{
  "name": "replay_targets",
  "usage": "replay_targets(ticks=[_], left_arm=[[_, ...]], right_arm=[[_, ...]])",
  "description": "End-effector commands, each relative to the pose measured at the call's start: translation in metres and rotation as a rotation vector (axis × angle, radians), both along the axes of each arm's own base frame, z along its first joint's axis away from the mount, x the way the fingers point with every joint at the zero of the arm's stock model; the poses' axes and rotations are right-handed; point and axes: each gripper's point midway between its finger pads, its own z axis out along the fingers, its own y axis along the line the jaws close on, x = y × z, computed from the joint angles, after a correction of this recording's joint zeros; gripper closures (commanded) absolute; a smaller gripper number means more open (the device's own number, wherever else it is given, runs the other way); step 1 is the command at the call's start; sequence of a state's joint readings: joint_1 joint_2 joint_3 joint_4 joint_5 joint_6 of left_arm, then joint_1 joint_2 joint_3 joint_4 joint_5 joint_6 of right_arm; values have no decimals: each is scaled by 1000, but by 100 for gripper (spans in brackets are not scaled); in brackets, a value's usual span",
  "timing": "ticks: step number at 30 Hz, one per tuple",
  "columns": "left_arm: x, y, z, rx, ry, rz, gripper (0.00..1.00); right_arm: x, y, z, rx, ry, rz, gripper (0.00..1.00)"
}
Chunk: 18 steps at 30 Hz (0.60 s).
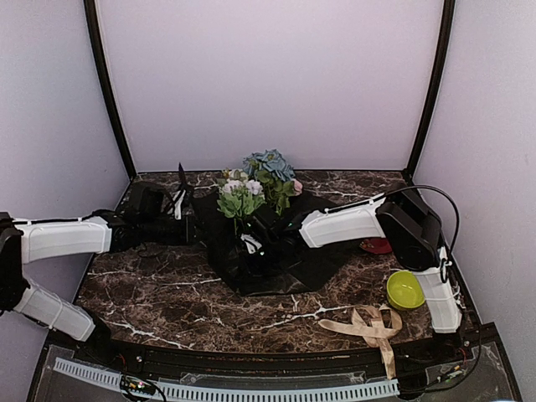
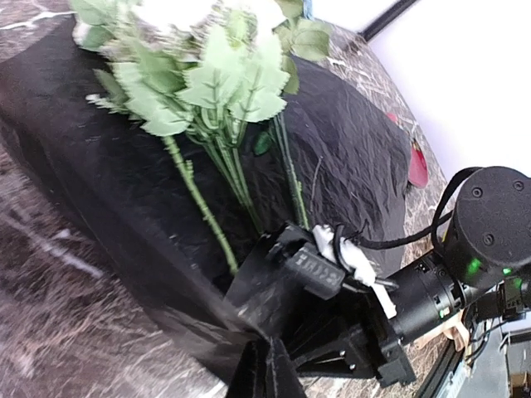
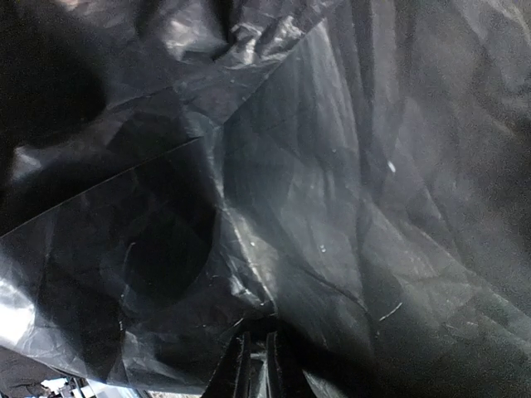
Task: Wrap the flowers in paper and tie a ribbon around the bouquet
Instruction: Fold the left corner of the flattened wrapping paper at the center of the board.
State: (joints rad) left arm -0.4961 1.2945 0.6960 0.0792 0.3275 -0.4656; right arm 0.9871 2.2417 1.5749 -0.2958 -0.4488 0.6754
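The flowers [image 1: 253, 188] lie with pink, white and blue heads toward the back, their green stems [image 2: 222, 157] resting on the black paper [image 1: 280, 255]. My left gripper [image 1: 191, 222] reaches in from the left; in its wrist view its fingertips [image 2: 270, 366] are shut on a lifted edge of the paper [image 2: 124, 191]. My right gripper [image 1: 249, 249] sits low over the stem ends at the sheet's middle. The right wrist view is filled with crinkled paper [image 3: 315, 182], and the right gripper [image 3: 258, 365] pinches a fold of it. The beige ribbon [image 1: 370, 327] lies loose at the front right.
A yellow-green bowl [image 1: 404, 289] stands at the right, next to the right arm's base. A red object [image 1: 377, 245] lies partly behind the right arm. White walls close in the marbled tabletop [image 1: 159, 293] on three sides.
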Motion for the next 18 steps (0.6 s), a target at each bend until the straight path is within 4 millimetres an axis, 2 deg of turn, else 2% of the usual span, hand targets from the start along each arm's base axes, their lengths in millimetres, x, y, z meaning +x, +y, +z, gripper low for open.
replay_targets(ticks=[1, 5, 10, 18], left_arm=[[7, -23, 10, 3, -25, -83, 100], [13, -43, 15, 15, -28, -135, 100], [14, -53, 9, 27, -19, -152, 100], [19, -66, 11, 62, -38, -178, 100]], right_arm=[[2, -4, -7, 0, -8, -3, 91], [4, 2, 13, 66, -30, 2, 91], [7, 4, 37, 119, -68, 5, 91], [15, -17, 60, 144, -73, -54, 88]])
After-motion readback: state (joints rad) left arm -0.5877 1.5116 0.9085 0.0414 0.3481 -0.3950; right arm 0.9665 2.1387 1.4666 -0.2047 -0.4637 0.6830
